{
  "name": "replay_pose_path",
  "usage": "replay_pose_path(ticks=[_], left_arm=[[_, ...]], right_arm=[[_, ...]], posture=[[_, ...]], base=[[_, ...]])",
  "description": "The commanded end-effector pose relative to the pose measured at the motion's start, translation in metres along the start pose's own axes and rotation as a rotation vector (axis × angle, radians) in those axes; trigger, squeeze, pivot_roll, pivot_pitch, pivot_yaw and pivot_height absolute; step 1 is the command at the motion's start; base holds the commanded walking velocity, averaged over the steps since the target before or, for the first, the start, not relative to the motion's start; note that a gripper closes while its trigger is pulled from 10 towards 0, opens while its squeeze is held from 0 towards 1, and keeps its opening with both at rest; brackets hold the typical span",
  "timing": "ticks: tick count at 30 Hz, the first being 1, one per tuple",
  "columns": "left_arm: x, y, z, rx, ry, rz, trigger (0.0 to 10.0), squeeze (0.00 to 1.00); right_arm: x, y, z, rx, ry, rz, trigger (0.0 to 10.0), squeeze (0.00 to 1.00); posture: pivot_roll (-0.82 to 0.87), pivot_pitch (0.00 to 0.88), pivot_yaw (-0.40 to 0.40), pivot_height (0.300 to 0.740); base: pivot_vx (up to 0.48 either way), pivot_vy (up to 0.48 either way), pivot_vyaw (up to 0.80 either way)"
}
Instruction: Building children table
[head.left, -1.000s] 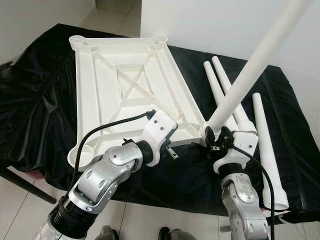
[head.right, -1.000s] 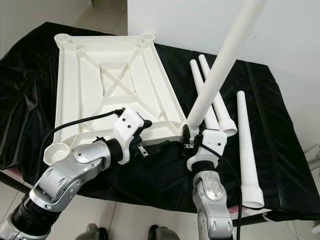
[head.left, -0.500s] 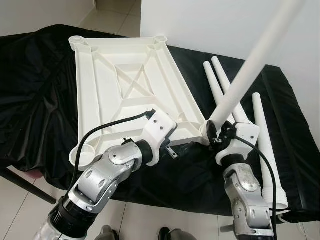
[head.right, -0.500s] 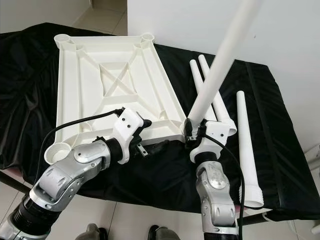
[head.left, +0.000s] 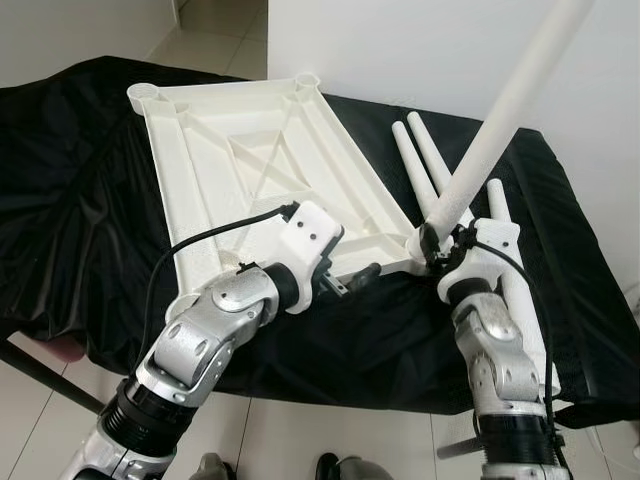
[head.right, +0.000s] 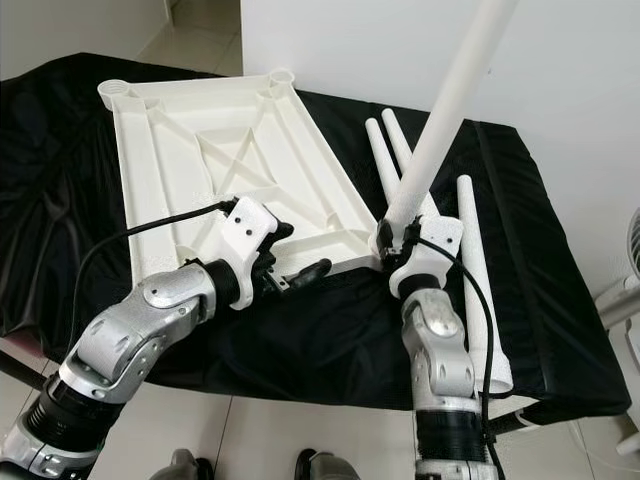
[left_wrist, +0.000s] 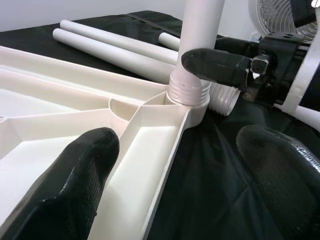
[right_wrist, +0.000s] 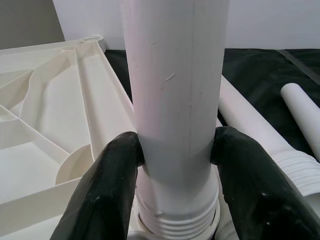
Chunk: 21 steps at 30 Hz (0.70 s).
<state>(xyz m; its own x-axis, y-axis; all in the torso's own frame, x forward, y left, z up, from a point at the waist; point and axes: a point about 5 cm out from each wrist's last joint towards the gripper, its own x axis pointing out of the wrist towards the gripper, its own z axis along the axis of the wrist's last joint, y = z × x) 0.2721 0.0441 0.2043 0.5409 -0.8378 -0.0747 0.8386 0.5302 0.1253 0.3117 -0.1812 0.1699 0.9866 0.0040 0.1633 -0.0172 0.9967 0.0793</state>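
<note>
White plastic tabletop (head.left: 250, 170): lies underside up on a black cloth (head.left: 80, 200) draped over a table, ribbed bracing and diagonal cross facing up, round leg sockets at its corners. White table leg (head.left: 500, 110): stands tilted in the tabletop's near corner socket on the robot's right, its threaded end (right_wrist: 175, 220) seated at the socket mouth, the shaft leaning up and away from the tabletop toward the white wall (head.left: 420, 50). Right gripper (right_wrist: 175, 155): clenched around this leg just above the threads, one black finger (right_wrist: 107, 185) pressed to each side of the shaft; in the left eye view it sits at the leg's base, just beside the tabletop's near corner (head.left: 440, 245). Left gripper (left_wrist: 175, 165): released, fingers spread wide at the tabletop's near edge, close to the same corner; one finger (left_wrist: 75, 175) hovers over the inside of the tabletop, the other (left_wrist: 282, 165) over the black cloth outside the rim; whether either touches cannot be told. Three spare legs (head.left: 425, 165): lie flat on the cloth beside the tabletop on the robot's right, two close together and roughly parallel, the third (head.right: 475, 270) further out from the tabletop, partly behind the right arm. Floor fan (left_wrist: 272, 15): partly in view beyond the table's edge in the left wrist view.
</note>
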Motion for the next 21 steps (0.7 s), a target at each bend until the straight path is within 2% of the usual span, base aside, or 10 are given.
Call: replay_pose_path(ticks=[1, 8, 9, 10, 11, 12, 13, 18, 19, 21], left_arm=[[0.0, -0.002, -0.002, 0.008, 0.011, -0.021, 10.0, 0.0], [-0.001, -0.003, -0.003, 0.002, 0.015, -0.034, 10.0, 0.0], [-0.001, -0.003, -0.004, 0.002, 0.017, -0.036, 10.0, 0.0], [-0.001, -0.003, -0.004, 0.002, 0.017, -0.036, 10.0, 0.0], [-0.001, -0.003, -0.004, 0.003, 0.018, -0.038, 10.0, 0.0], [-0.001, -0.003, -0.004, 0.006, 0.021, -0.042, 10.0, 0.0], [-0.002, -0.003, -0.004, 0.007, 0.022, -0.042, 10.0, 0.0], [-0.002, 0.0, -0.005, 0.005, 0.029, -0.037, 10.0, 0.0], [-0.002, 0.0, -0.006, 0.004, 0.033, -0.038, 10.0, 0.0], [-0.002, 0.0, -0.006, 0.004, 0.033, -0.038, 10.0, 0.0]], right_arm=[[0.003, 0.004, 0.012, 0.007, -0.062, 0.018, 10.0, 0.0], [-0.011, 0.012, 0.005, 0.041, -0.053, 0.024, 10.0, 0.0], [-0.015, 0.013, 0.006, 0.039, -0.065, 0.015, 10.0, 0.71], [-0.015, 0.013, 0.006, 0.039, -0.065, 0.015, 10.0, 0.71], [-0.018, 0.013, 0.008, 0.044, -0.077, 0.005, 10.0, 0.9], [-0.027, 0.015, 0.01, 0.029, -0.09, -0.008, 10.0, 1.0], [-0.032, 0.017, 0.01, 0.043, -0.089, -0.013, 10.0, 0.66], [-0.044, 0.021, 0.01, 0.037, -0.089, -0.008, 10.0, 0.73], [-0.048, 0.021, 0.01, 0.029, -0.087, -0.01, 10.0, 0.11], [-0.048, 0.021, 0.01, 0.029, -0.087, -0.01, 10.0, 0.11]], posture=[[0.05, 0.147, -0.08, 0.74], [0.05, 0.155, -0.077, 0.74], [0.04, 0.157, -0.076, 0.74], [0.04, 0.157, -0.076, 0.74], [0.04, 0.157, -0.076, 0.74], [0.04, 0.158, -0.077, 0.74], [0.04, 0.158, -0.077, 0.74], [0.04, 0.158, -0.075, 0.74], [0.03, 0.157, -0.073, 0.74], [0.03, 0.157, -0.073, 0.74]], base=[[0.0, 0.0, 0.0], [0.0, 0.0, 0.0], [0.0, 0.0, 0.0], [0.0, 0.0, 0.0], [0.0, 0.0, 0.0], [0.0, 0.0, 0.0], [0.0, 0.0, 0.0], [0.0, 0.0, 0.0], [0.0, 0.0, 0.0], [0.0, 0.0, 0.0]])
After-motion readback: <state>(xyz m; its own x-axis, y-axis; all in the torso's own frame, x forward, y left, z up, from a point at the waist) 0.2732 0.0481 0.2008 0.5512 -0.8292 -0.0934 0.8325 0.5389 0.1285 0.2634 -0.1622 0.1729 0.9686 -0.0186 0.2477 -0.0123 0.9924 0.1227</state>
